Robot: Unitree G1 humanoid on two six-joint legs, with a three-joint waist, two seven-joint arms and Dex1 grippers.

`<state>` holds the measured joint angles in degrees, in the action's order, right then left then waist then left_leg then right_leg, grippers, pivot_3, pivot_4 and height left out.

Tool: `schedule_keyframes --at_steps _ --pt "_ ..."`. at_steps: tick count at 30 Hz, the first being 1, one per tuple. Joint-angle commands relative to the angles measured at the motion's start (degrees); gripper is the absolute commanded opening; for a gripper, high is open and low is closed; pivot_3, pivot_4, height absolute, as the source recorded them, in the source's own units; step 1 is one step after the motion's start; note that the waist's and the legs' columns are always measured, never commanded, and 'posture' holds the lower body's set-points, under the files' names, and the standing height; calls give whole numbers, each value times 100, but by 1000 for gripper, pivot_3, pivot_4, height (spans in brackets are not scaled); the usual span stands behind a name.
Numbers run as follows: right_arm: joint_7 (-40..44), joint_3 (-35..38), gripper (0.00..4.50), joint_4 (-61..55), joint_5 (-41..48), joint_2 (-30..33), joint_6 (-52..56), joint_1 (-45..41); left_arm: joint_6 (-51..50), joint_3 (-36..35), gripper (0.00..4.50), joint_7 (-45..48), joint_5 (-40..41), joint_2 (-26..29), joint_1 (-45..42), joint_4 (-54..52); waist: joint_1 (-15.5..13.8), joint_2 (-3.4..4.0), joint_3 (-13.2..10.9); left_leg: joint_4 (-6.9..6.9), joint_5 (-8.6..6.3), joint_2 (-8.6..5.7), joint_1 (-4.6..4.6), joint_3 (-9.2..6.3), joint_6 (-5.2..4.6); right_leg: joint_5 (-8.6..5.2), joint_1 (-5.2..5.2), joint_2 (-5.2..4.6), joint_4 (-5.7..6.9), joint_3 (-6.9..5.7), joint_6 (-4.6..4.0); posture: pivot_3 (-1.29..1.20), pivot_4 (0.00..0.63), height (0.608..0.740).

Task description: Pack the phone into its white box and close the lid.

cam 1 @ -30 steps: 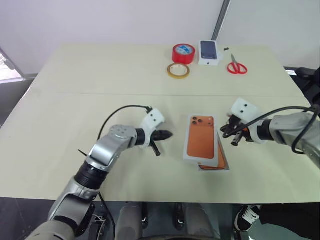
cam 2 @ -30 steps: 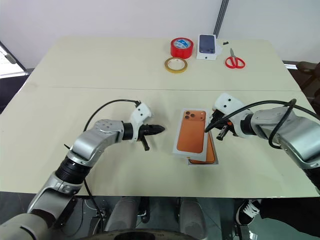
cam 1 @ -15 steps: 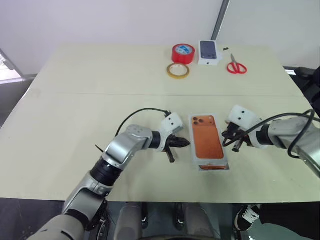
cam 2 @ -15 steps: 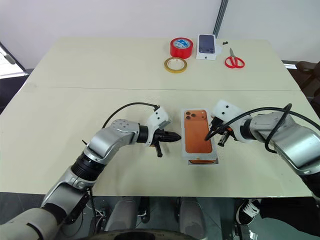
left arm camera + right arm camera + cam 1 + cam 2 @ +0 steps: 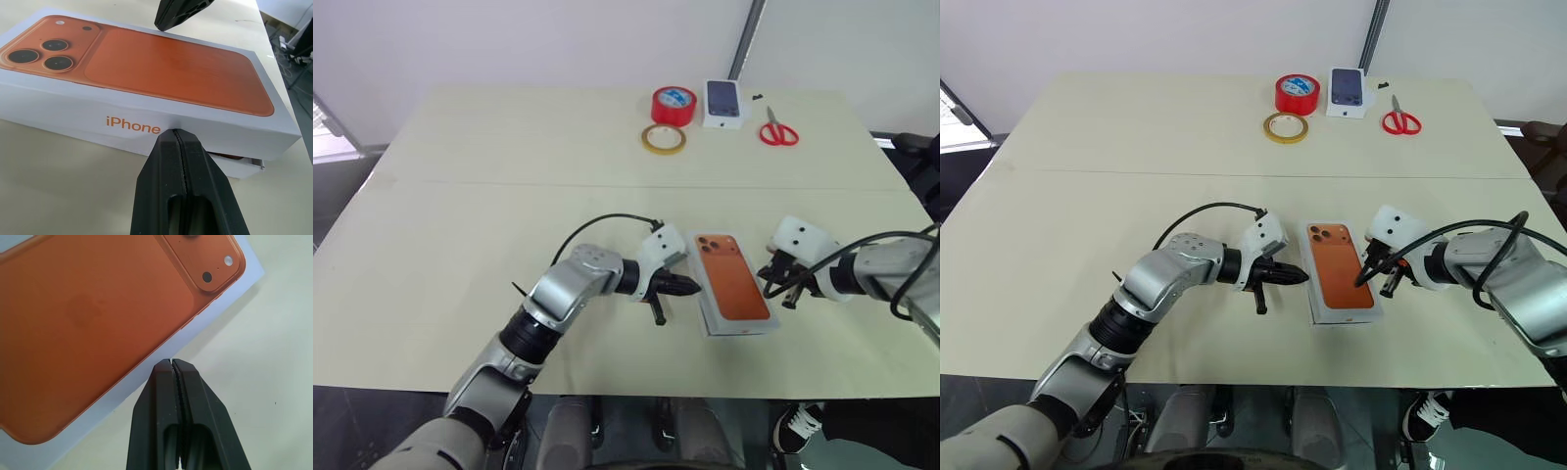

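Near the front edge of the table (image 5: 460,206), the lid (image 5: 734,289), white with an orange phone picture on top, sits over the white box (image 5: 244,169). Of that box only a thin strip shows, sticking out under the lid's lower edge in the left wrist view, with a brownish line just above it. The fit is not square there: the lid's corner overhangs the tray a little. The phone itself cannot be seen; whether it lies inside is not something these views settle.

Just beside the lid's left long side, the left gripper (image 5: 690,286) points at the wall printed "iPhone", its fingers pressed together with nothing between them; the tip is at or touching that wall, and contact cannot be confirmed. At the lid's right long side, the right gripper (image 5: 771,284) has its fingers likewise closed and empty, the tip over the white border near the printed camera cluster.

Well beyond the lid, toward the table's far edge, stand a red tape roll (image 5: 673,104), a yellowish tape ring (image 5: 663,139), a small white box with a dark phone picture (image 5: 723,102) and red scissors (image 5: 777,130).
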<state>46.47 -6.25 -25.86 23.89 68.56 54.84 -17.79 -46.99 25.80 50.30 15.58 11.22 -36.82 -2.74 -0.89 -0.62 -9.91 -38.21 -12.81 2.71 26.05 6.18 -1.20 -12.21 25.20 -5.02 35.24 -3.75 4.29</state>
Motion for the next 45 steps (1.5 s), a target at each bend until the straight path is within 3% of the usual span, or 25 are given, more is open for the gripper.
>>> schedule_keyframes --at_steps 1,12,19,31,45 --pt "191 97 50 -387 122 -21 66 92 57 120 0 111 95 -88 -151 -244 0 0 0 0 0 0 0 -1 0 0 0 0 0 0 0 0 150 740" --pt "311 315 50 -635 91 -19 150 419 124 246 0 116 -36 21 -55 -95 -2 -2 1 -3 0 -1 -1 -4 0 -1 -5 0 0 -1 1 0 150 740" --pt "275 578 50 -203 9 -38 224 -45 107 -114 0 16 101 38 -92 -83 14 -1 1 -4 0 0 -2 -4 0 -1 -4 0 1 -1 1 0 150 740" --pt "39 -292 50 1078 -752 -797 -99 -776 194 -324 0 -302 -66 -15 -256 454 10 -1 1 -5 1 -11 -1 1 0 0 0 1 10 0 3 0 150 740" --pt "454 90 50 310 -464 -654 165 -525 303 -263 0 -304 22 -265 -174 292 6 -1 1 -6 1 -9 -2 0 0 0 0 1 15 0 4 0 150 740"
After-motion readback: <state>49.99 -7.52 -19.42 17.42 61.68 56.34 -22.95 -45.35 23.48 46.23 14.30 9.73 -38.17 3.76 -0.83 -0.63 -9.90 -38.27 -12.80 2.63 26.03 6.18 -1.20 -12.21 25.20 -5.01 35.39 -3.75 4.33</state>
